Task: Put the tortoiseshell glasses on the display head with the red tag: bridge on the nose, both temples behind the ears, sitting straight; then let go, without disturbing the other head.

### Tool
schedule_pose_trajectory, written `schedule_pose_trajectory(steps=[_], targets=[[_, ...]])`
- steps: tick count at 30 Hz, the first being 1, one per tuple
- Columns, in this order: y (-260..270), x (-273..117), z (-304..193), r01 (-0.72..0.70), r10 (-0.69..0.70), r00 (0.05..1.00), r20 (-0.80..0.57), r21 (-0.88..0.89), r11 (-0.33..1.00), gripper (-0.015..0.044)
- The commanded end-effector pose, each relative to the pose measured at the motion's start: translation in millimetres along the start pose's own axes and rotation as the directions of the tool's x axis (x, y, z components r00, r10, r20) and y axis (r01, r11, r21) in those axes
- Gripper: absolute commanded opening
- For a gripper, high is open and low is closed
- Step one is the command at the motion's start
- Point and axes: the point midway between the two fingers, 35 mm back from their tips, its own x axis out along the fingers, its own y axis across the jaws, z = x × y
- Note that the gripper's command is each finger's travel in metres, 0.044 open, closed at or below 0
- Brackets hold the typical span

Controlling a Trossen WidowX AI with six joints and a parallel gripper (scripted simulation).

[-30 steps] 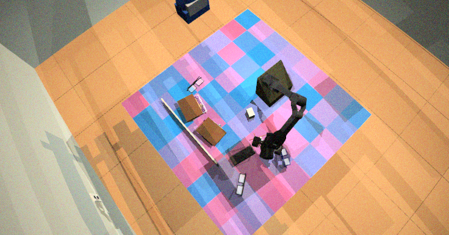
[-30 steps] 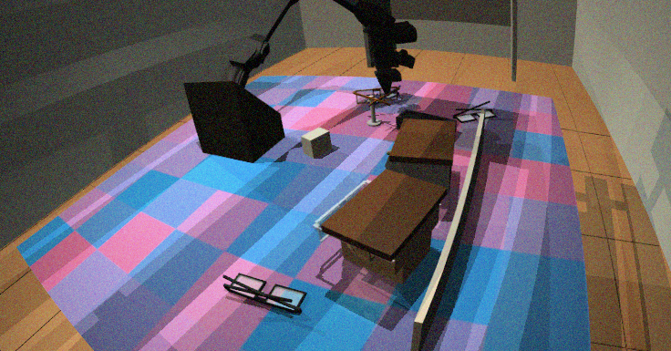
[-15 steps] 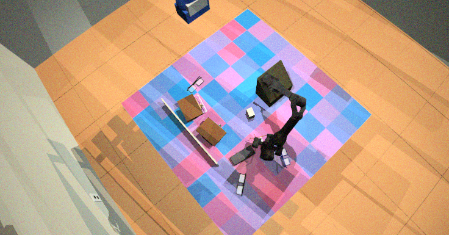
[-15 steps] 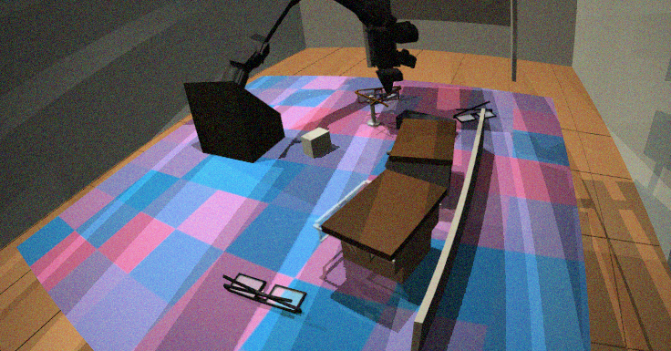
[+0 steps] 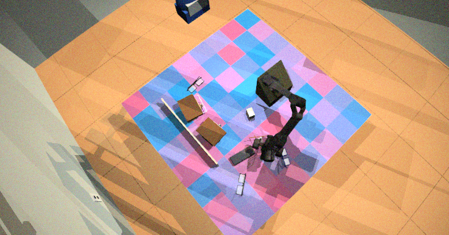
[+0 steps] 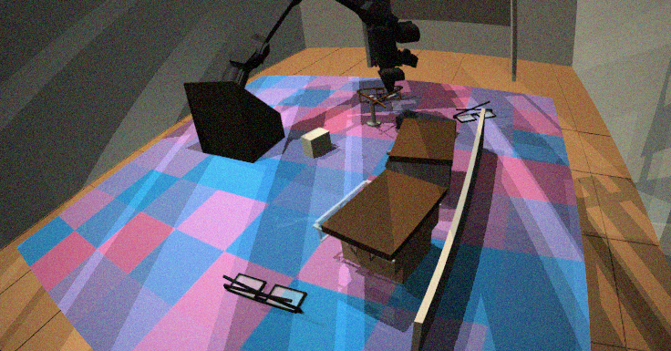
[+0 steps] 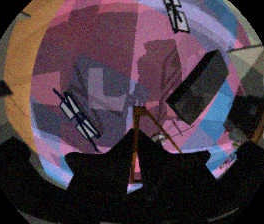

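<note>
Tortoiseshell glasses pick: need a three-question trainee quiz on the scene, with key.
1. True or false: the claw is open, with nothing between its fingers.

2. In the top view, how many pairs of dark-framed glasses lie on the patchwork mat?
A) one
B) two
C) three

3. Fill in: the small block on the mat is ____ in color.

Key: 1 false (it is shut on the tortoiseshell glasses); 2 C; 3 off-white.
</note>
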Motion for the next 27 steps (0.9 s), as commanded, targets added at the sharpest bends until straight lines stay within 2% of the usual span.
schedule_pose_trajectory(steps=[1,27], targets=[[-1,2,2,0.003,-0.003,1.0,-0.003,0.007,1.0,0.0],[4,2,12,0.003,-0.003,1.0,-0.003,0.007,1.0,0.0]])
